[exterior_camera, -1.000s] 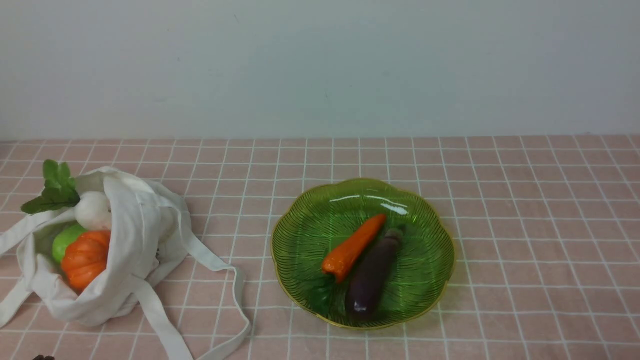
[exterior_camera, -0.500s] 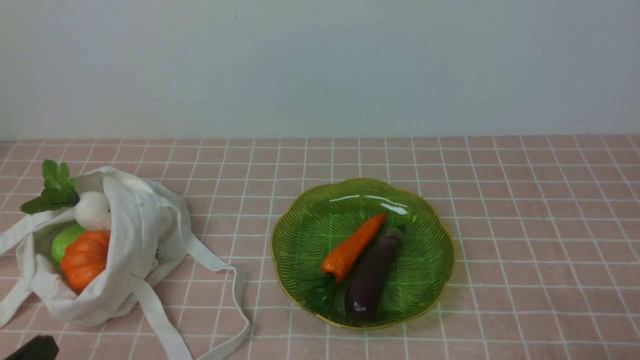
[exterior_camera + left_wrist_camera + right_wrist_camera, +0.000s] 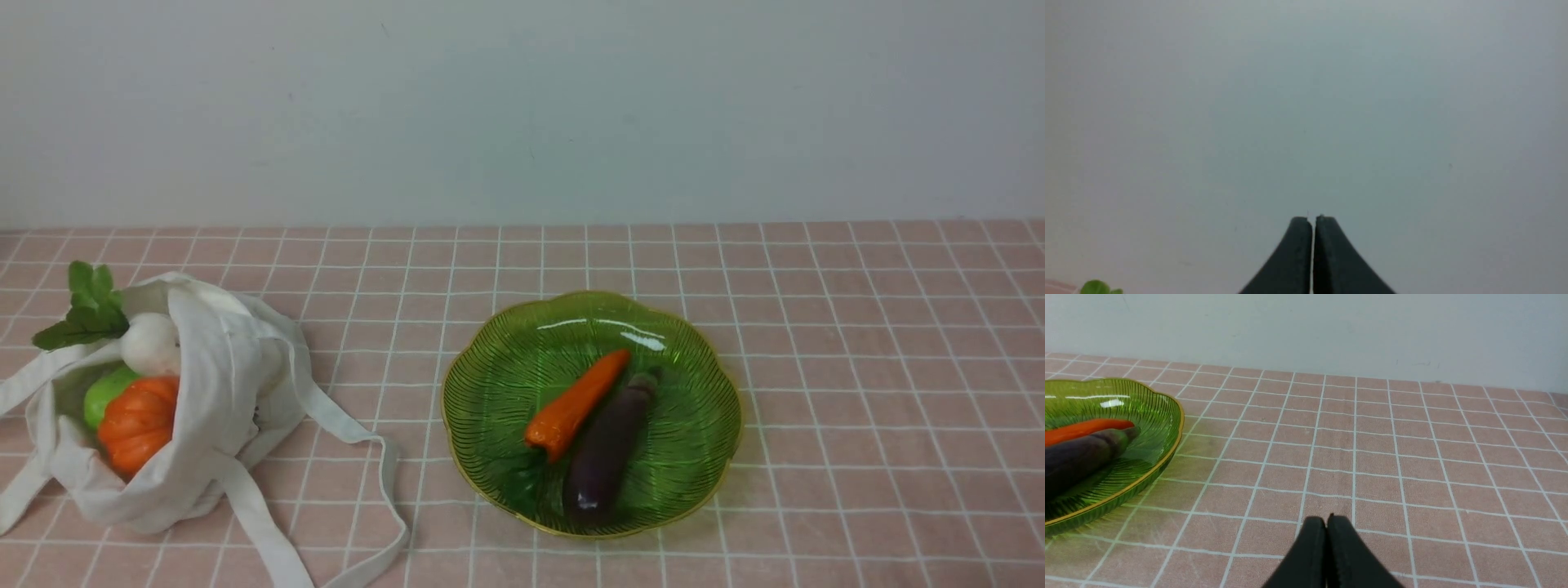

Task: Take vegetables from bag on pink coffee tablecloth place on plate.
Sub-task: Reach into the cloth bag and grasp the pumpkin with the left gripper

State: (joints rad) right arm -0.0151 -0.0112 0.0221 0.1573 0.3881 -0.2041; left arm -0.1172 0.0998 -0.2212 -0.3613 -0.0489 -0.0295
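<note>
Carrot [image 3: 578, 403]: lies on the plate [image 3: 686, 392], long axis diagonal, narrow tip pointing far-right.
Eggplant [image 3: 608, 445]: just beside the carrot, parallel to it, stem end far-right.
Plate: on the pink tablecloth [image 3: 857, 367].
Bag [image 3: 212, 384]: well left of the plate, holding the pumpkin [image 3: 139, 420], gourd [image 3: 104, 392] and radish [image 3: 151, 343].
My left gripper [image 3: 1312, 222]: jaws pressed together, empty, facing the wall [image 3: 1306, 102].
My right gripper [image 3: 1326, 520]: jaws pressed together, empty, over cloth beside the plate.

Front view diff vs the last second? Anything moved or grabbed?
A dark part that rose into the front view's lower left corner half a second ago is gone from it again. Nothing grasped or released. Unchanged: off-white cloth tote bag holding ribbed orange pumpkin, light-green gourd, white radish; orange carrot and dark purple eggplant on the scalloped translucent green plate.
</note>
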